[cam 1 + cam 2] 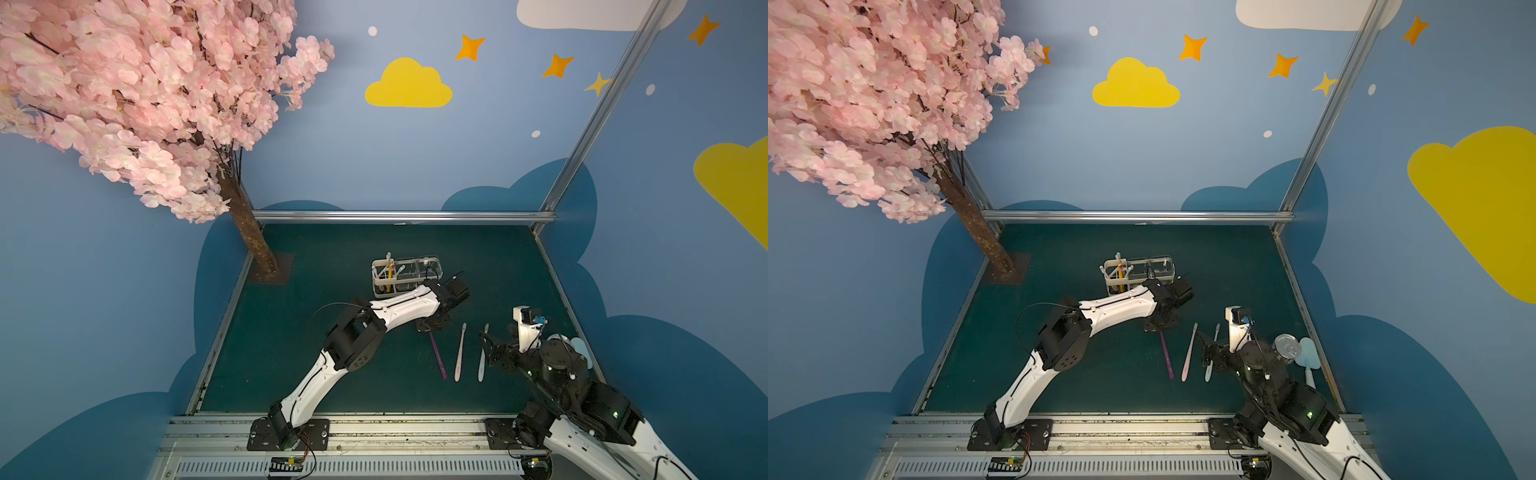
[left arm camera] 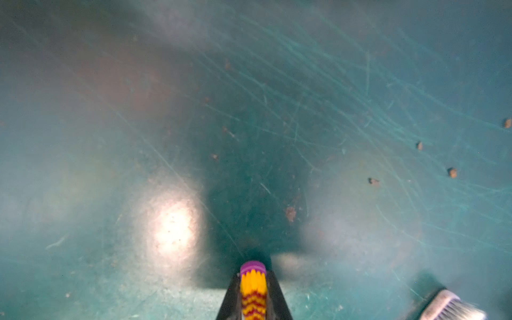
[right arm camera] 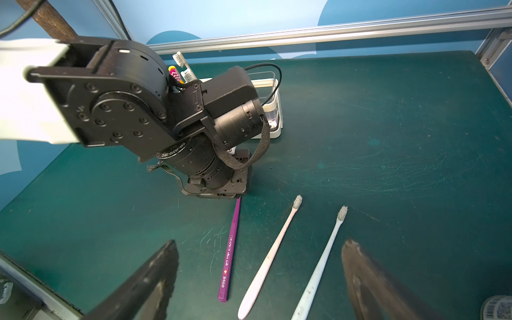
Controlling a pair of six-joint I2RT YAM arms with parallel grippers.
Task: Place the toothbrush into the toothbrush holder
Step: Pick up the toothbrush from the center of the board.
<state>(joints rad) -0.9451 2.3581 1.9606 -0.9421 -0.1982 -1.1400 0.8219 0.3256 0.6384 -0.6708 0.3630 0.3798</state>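
Left claw [image 2: 252,274] is down on the surface [image 3: 388,138], pinching the bristle end of the purple toothbrush [image 3: 230,249], whose handle lies flat and trails back toward the robot. The grasp is the step in hand; the lift is not yet made. Next, I judge, comes a raise, a tilt to upright and a short carry to the toothbrush holder [image 3: 278,110]. It stands just behind that arm, with several brushes [image 3: 180,59] already in its slotted end, so a free slot must be found. A pink toothbrush [image 3: 273,249] and a pale blue toothbrush [image 3: 324,257] lie beside the purple one. The right claw [image 3: 260,243] hangs near them, spread wide and empty. The surface is dark green and scratched. Blue walls [image 1: 415,166] with painted clouds [image 1: 407,85] and a pink blossom tree [image 1: 124,83] enclose it.
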